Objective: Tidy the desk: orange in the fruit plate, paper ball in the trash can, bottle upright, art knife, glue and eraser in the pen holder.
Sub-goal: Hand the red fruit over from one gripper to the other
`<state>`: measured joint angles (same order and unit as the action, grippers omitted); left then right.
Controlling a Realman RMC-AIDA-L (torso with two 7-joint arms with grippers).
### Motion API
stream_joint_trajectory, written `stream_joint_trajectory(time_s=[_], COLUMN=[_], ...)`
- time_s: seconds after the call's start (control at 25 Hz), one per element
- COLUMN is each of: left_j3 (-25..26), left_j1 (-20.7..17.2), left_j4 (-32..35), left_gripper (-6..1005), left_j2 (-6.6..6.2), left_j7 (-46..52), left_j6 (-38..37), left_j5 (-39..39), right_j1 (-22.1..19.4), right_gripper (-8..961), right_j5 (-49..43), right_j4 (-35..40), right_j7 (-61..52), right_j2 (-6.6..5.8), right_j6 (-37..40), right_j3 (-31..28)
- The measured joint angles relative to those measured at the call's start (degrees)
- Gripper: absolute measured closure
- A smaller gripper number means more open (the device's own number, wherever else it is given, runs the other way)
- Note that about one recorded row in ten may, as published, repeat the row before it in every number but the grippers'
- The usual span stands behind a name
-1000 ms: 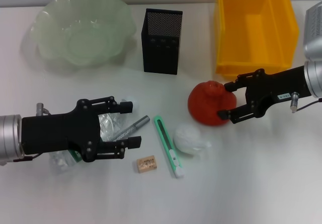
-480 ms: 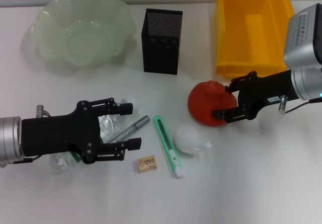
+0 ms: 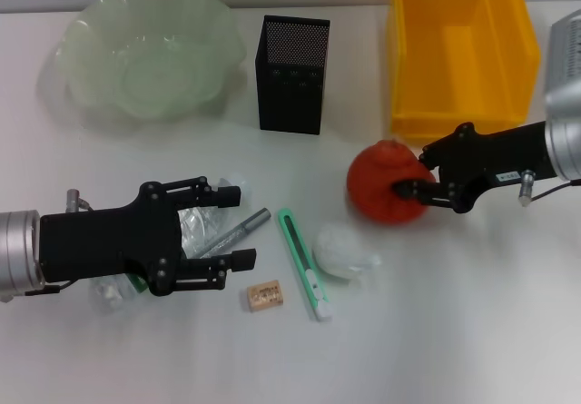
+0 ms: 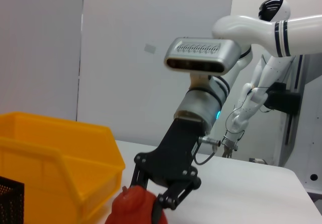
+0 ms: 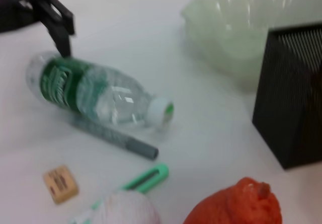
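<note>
Right gripper [image 3: 410,189] clamped on the orange [image 3: 386,184], fingers closed against its side, on the table just in front of the yellow bin [image 3: 458,50]. Left gripper [image 3: 234,225] spread wide over the lying bottle [image 5: 98,93], well to the left of the orange. Grey glue stick [image 3: 234,231], green art knife [image 3: 302,262], eraser [image 3: 264,295] and paper ball [image 3: 342,250] scattered left of and nearer than the orange. Black pen holder [image 3: 292,74] and pale green fruit plate [image 3: 147,52] farther back, left of the orange.
</note>
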<state>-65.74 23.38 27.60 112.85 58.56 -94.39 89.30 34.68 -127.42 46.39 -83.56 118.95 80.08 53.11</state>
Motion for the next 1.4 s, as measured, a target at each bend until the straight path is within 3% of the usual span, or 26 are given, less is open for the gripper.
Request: stream_joint_trajectory(time_s=[0.16, 0.4, 0.48, 0.76, 0.84, 1.4], left_j3=[0.01, 0.09, 0.09, 2.1, 4.24, 4.05], left_j1=[0.0, 0.31, 0.53, 1.91, 2.86, 4.97], left_j4=[0.0, 0.0, 0.0, 0.42, 0.52, 0.41], left_gripper=[233, 234, 234, 234, 234, 235], left_j2=[0.08, 0.55, 0.86, 2.91, 4.39, 5.17], left_j7=[0.01, 0.13, 0.21, 0.92, 1.01, 2.5], left_j6=[0.12, 0.35, 0.35, 1.57, 3.52, 5.7], left_j5=[0.0, 0.0, -0.02, -0.35, -0.19, -0.11], right_j1=[-2.66, -4.54, -6.07, -8.93, -9.01, -8.54], right_gripper=[746, 770, 778, 819, 834, 918], right_j5=[4.79, 9.61, 15.05, 23.63, 24.14, 27.14], right_j4=[3.04, 3.65, 2.75, -1.48, -3.4, -13.33], right_j7=[2.31, 7.57, 11.59, 20.23, 22.61, 33.87], right_j2=[0.03, 0.04, -0.12, -0.15, -0.06, 0.05], right_j6=[2.76, 8.14, 12.01, 17.86, 18.94, 19.78], right_j3=[-0.38, -5.1, -7.31, -7.63, -7.64, -7.76])
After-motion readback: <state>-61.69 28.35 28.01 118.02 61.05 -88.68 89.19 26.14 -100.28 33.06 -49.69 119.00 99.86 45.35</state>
